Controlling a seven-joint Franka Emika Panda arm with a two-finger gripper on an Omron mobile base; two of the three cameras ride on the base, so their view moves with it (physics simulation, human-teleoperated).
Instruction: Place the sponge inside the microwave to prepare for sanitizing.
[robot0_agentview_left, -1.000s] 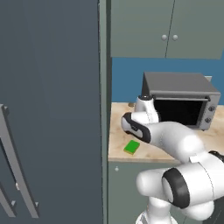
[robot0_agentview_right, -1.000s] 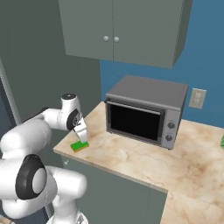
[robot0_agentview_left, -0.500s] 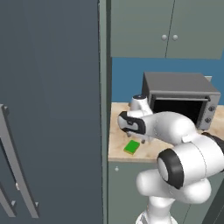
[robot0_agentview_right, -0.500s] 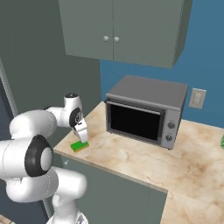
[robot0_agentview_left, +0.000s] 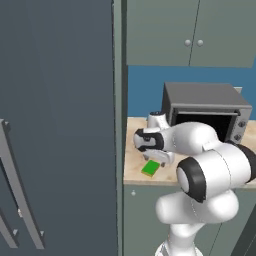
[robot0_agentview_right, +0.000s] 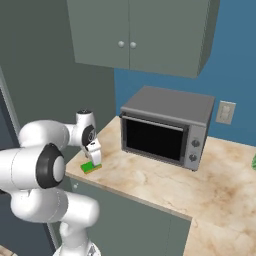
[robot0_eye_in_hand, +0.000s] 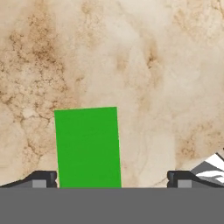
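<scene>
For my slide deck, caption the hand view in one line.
Open fingers hover over the green sponge lying flat on the marbled counter, sponge off-center toward one finger.

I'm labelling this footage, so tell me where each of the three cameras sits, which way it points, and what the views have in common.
Left base view: behind the arm on its left, looking forward and down at the counter; the white arm rises from lower right.
Right base view: behind on its right, facing the closed microwave; the arm rises from lower left.
Hand view: on the hand, looking straight down at the counter; the open gripper straddles the sponge, off-centre.
Shared: all three show the sponge lying on the counter.
</scene>
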